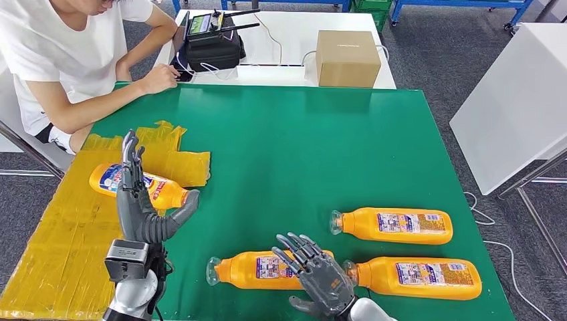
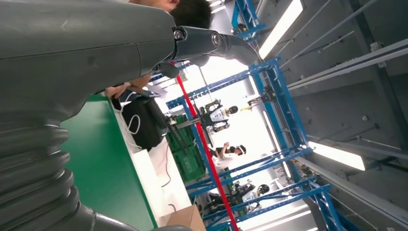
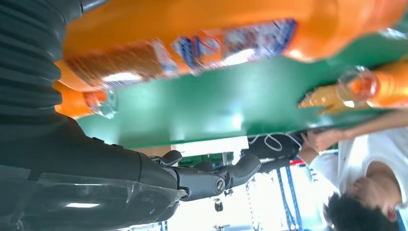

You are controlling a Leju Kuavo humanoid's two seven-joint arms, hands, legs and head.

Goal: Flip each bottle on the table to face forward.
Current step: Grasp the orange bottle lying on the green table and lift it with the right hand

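Four orange plastic bottles lie flat on the green table (image 1: 301,134); the nearest orange bottle (image 1: 264,269) lies crosswise, cap to the robot's left, just under the right hand (image 1: 319,274), fingers spread, empty; the left hand (image 1: 137,194) is open above the far-left bottle (image 1: 137,185)

Four orange bottles lay on their sides on the green worktop (image 1: 301,134): one (image 1: 107,179) on the yellow sheet at the left, one (image 1: 251,269) near the front edge, and two at the right, the farther (image 1: 394,225) and the nearer (image 1: 418,277). There was one yellow sheet (image 1: 60,247), one cardboard box (image 1: 348,58), one black case (image 1: 212,45) and one person (image 1: 67,53). Two robot hands were raised, left (image 1: 137,200) and right (image 1: 317,271).
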